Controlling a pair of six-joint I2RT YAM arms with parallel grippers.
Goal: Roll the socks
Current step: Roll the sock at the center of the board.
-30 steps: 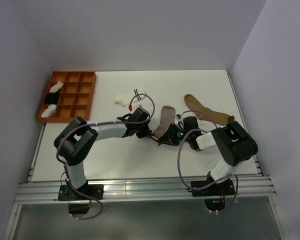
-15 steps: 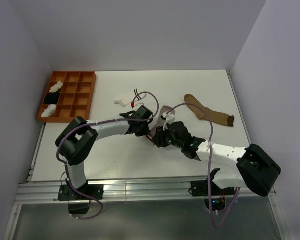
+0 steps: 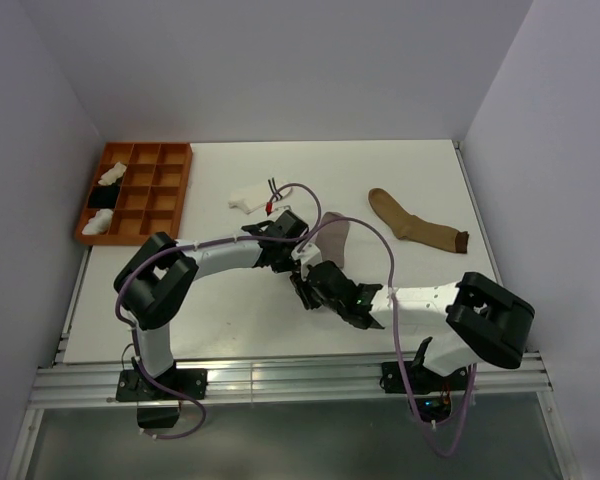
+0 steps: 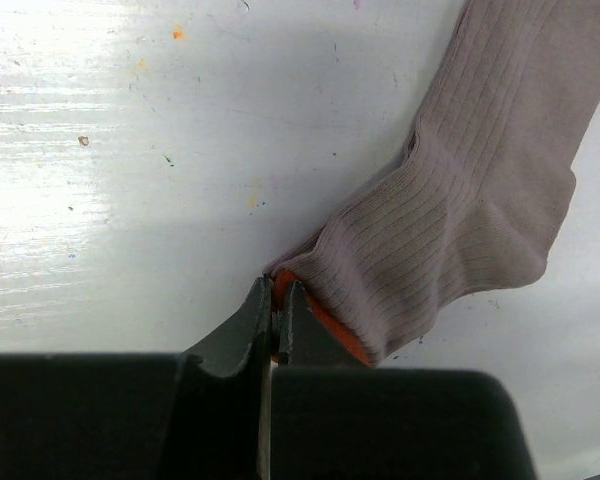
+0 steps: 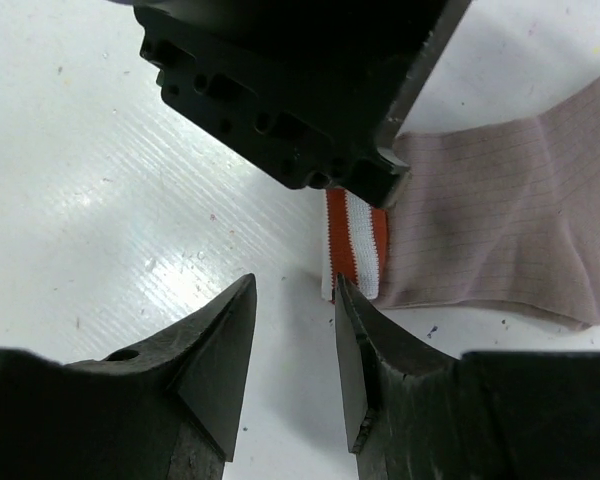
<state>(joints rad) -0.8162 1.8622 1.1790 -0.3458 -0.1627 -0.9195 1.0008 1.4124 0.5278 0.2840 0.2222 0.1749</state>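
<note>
left jaws on sock (image 4: 470, 200); bundles (image 3: 112, 174) in tray (image 3: 168, 186)

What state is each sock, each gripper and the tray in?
Grey sock: unrolled, cuff pinched.
Tan sock: unrolled, untouched.
White sock: unrolled, untouched.
Left gripper: shut on the cuff.
Right gripper: open, beside the cuff.
Tray: holds three bundles.

Mauve-grey ribbed sock (image 4: 480, 200), cuff (image 5: 356, 245) banded orange-red and white, at the tips of the black left pincer (image 4: 277, 297). Black right pincer (image 5: 294, 300) just beside that cuff. Beyond both: tan-brown sock (image 3: 415, 228) with dark cuff; white sock (image 3: 248, 198) with dark stripes. White table (image 4: 130, 150), faintly speckled.
</note>
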